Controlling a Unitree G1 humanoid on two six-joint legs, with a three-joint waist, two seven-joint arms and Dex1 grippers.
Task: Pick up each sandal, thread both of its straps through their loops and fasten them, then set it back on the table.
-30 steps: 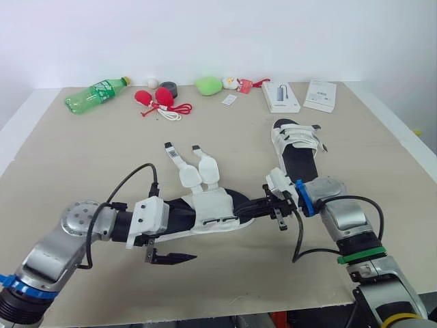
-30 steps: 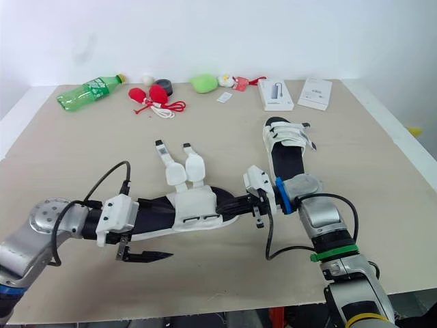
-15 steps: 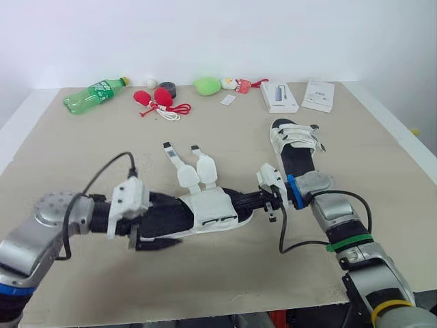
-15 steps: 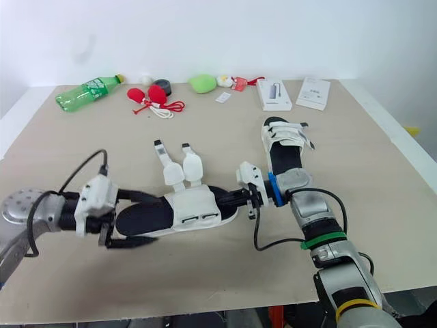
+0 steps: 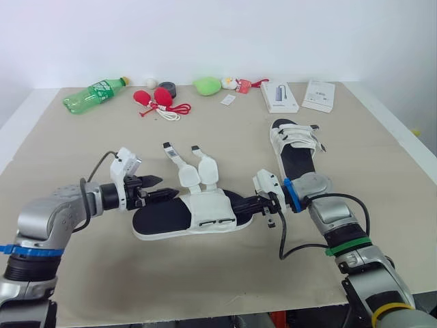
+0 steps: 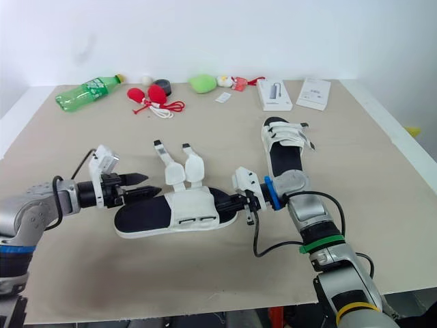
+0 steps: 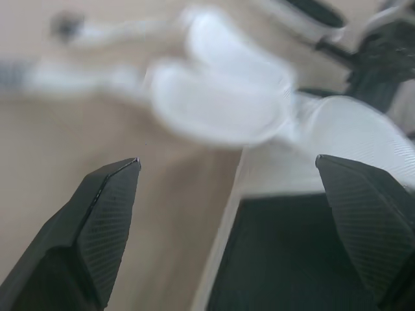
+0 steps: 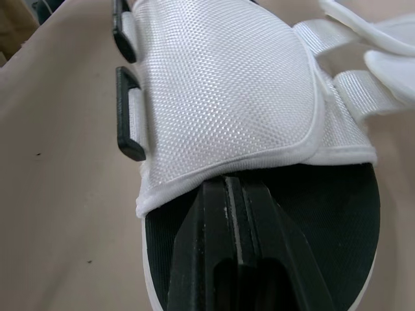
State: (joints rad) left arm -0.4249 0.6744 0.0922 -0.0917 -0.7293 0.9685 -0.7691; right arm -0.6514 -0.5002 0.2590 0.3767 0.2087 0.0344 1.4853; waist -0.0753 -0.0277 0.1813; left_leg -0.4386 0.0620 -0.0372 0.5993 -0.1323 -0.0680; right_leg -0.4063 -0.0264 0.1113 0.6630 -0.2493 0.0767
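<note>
A white sandal with a black footbed (image 5: 194,213) lies flat mid-table, its two white straps (image 5: 199,171) loose and splayed toward the far side. My left gripper (image 5: 166,187) is open, its fingers over the far edge of the heel end. My right gripper (image 5: 258,203) is shut at the toe end, and its fingertips (image 8: 235,214) rest on the footbed, tucked under the white upper (image 8: 220,91). A second sandal (image 5: 297,147) lies further back on the right with its straps across it.
Along the far edge sit a green bottle (image 5: 94,94), red objects with a cord (image 5: 156,100), a green case (image 5: 208,85) and two white boxes (image 5: 280,96) (image 5: 320,95). Bare tabletop (image 5: 82,150) stretches left of the sandal.
My left arm has drawn back from the sandal's near side and swung to its heel end. The sandal has shifted slightly left. My right gripper has stayed at the toe.
</note>
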